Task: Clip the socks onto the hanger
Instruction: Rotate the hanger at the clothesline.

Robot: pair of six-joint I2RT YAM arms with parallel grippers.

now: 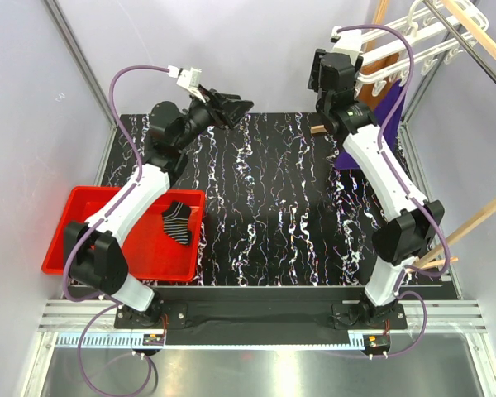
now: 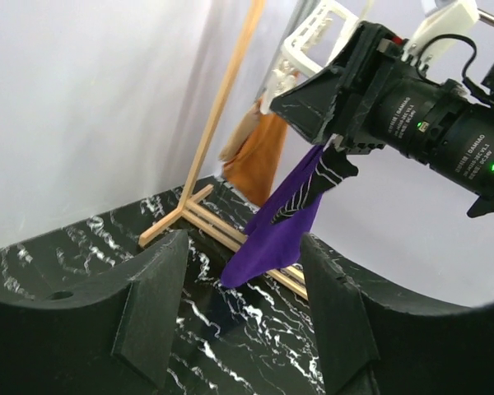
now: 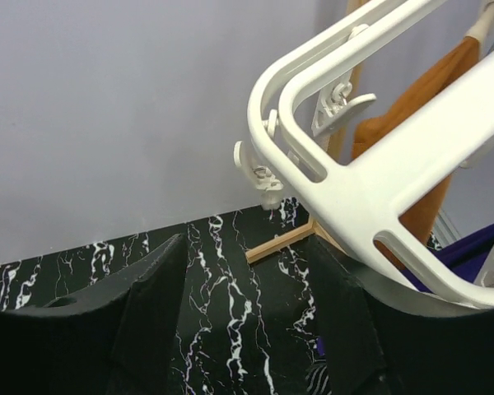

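One black sock with white stripes [image 1: 180,222] lies in the red bin [image 1: 66,240] at the left. A second striped sock [image 2: 323,183] hangs just under my right gripper [image 2: 300,103], in front of a purple cloth [image 2: 276,234]; its top is hidden behind that gripper. The white hanger [image 3: 395,164] with dangling clips [image 3: 259,169] sits close above and to the right of my right gripper [image 3: 243,247], which is open with nothing between its fingers. My left gripper [image 2: 243,247] is raised at the back middle [image 1: 238,107], open and empty, facing the right gripper.
A wooden rack [image 2: 222,99] stands at the back right, its base bars [image 2: 189,218] lying on the black marbled table [image 1: 264,207]. An orange cloth [image 2: 259,156] hangs from it beside the purple one. The hanger [image 1: 413,33] is at the top right corner.
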